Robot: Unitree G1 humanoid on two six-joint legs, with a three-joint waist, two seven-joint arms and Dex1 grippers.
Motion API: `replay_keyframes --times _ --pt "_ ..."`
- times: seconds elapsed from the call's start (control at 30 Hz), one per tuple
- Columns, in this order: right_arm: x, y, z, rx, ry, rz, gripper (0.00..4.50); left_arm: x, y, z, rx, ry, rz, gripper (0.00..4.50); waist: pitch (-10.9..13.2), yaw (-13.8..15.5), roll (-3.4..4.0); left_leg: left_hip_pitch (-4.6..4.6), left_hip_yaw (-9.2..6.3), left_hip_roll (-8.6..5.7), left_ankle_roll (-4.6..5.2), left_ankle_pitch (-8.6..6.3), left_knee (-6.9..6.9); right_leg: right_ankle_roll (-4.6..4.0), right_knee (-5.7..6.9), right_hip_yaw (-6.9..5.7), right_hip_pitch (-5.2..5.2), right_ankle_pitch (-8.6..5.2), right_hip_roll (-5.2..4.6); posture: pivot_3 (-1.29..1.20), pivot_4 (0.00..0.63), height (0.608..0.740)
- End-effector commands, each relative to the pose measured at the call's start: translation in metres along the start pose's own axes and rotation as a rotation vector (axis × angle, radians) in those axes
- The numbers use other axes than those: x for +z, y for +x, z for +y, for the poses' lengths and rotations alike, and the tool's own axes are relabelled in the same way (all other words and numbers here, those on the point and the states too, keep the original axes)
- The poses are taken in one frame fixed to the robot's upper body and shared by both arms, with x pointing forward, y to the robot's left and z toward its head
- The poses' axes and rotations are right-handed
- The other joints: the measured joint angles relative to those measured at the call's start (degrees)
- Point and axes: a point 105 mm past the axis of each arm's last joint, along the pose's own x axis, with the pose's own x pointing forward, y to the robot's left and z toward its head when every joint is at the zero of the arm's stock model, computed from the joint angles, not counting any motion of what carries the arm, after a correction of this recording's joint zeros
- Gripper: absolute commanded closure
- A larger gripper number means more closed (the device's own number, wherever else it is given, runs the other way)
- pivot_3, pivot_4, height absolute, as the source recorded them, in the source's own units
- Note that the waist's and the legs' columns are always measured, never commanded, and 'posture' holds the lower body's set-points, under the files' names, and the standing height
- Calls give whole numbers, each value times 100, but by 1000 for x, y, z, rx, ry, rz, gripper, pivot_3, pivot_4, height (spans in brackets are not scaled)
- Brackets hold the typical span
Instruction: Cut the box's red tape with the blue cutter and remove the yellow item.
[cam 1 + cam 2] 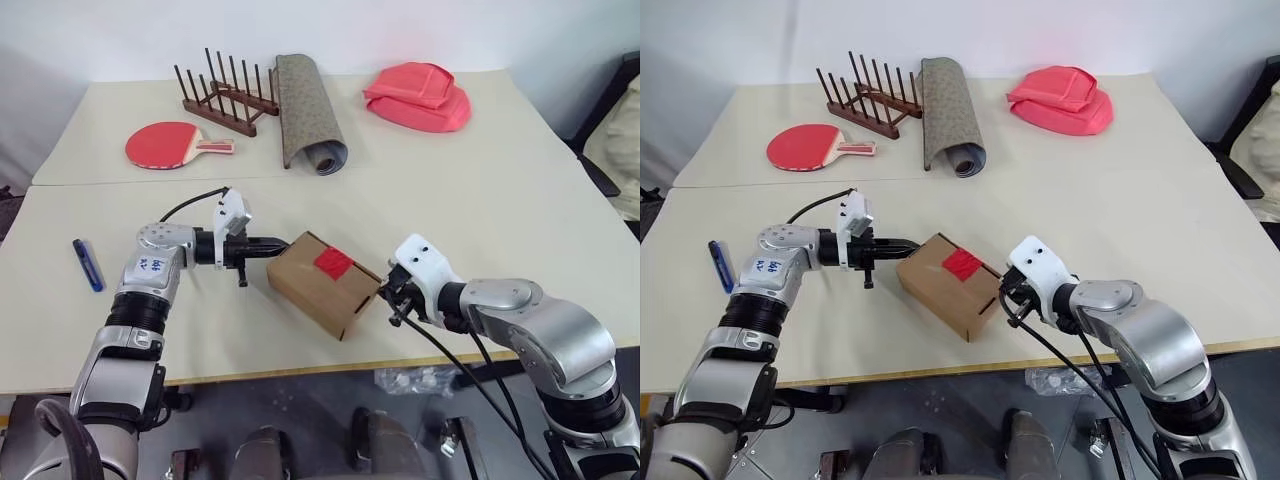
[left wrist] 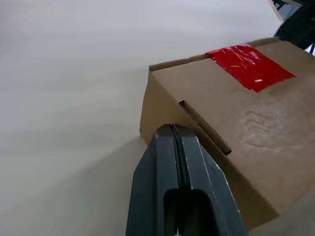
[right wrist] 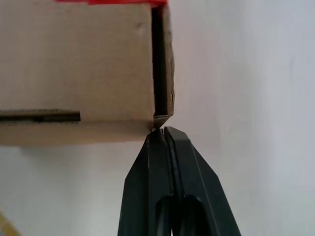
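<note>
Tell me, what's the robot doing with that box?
The robot has both claws shut, one at each end of the box. The left claw meets its far-left side, and the right claw is at its right corner. The red tape is not cut yet. The blue cutter lies untouched on the table, off to the left.

the box [image 1: 322, 284] sits hemmed in at two ends, the closed left hand [image 1: 282, 242] against its far-left end and the closed right hand [image 1: 385, 293] at its right corner. its taped top lies open from above. bare desk [image 1: 480, 200] stretches behind it to the plate rack [image 1: 228, 92], rolled mat [image 1: 309, 112] and paddle [image 1: 170, 145]. the blue cutter [image 1: 88, 265] lies alone at far left, with open desk all round.
</note>
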Motion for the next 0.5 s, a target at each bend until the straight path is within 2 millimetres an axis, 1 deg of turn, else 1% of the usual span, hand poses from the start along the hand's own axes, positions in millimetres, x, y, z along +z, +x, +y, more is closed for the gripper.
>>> replay_keyframes --times 0.03,0.23,0.33,0.4,0.5 --pt "18 -4 -5 -25 -34 -80 4463 9 17 -4 -50 47 -11 4500 0 7 0 0 0 0 0 0 0 0 0 0 1 0 0 0 150 740" --pt "17 1 -23 -61 -50 -71 4463 17 30 5 -9 66 -58 4500 1 -10 -2 -1 0 0 1 0 -1 0 -1 -1 1 0 0 0 150 740" --pt "17 2 -32 -80 -62 -70 4463 18 35 5 -16 67 -65 4500 1 -17 -3 -1 0 0 1 0 -2 1 -2 -1 0 0 0 0 150 740" --pt "17 4 -41 -101 -74 -64 4463 18 39 3 -25 63 -70 4500 1 -22 -3 -1 0 0 0 0 -3 1 -2 -2 0 0 0 0 150 740" --pt "18 4 -45 -101 -88 -64 4463 17 40 2 -32 69 -63 4500 2 -21 -3 -1 1 0 0 0 -3 1 -2 -1 0 1 0 0 150 740"
